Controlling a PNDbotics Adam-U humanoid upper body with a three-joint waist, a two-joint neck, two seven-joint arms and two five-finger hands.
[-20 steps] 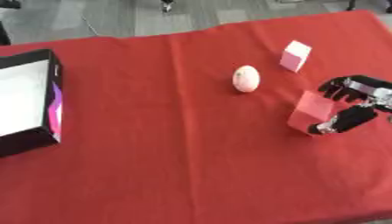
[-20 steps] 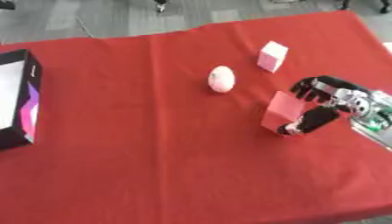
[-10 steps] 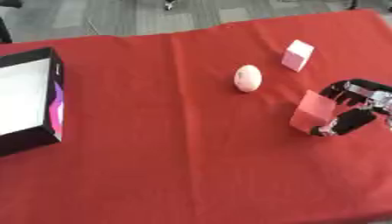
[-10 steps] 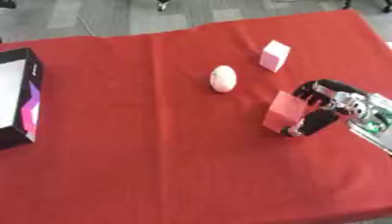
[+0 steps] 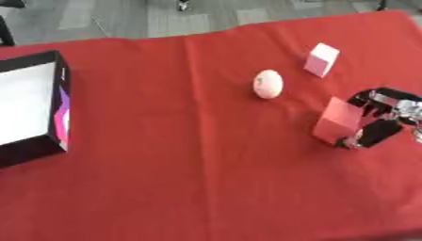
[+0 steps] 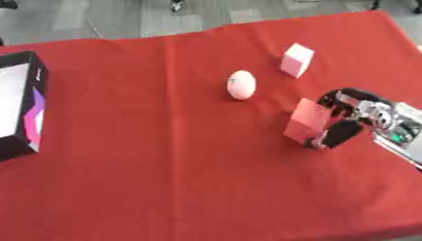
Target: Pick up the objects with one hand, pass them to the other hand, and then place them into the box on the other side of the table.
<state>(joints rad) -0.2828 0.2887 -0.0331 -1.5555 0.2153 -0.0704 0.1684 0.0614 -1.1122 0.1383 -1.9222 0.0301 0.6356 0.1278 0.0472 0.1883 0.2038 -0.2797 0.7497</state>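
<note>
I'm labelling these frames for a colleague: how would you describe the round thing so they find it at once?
Start at the red tablecloth and go to its far right part. There, the white ball lies alone, left of the pale cube and beyond the red block in the right hand. It is the only rounded object.

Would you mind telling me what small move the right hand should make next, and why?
Probably lift. The right hand has its fingers and thumb curled round the red block, which seems to sit on the red tablecloth; raising it would start the pass toward the box.
</note>
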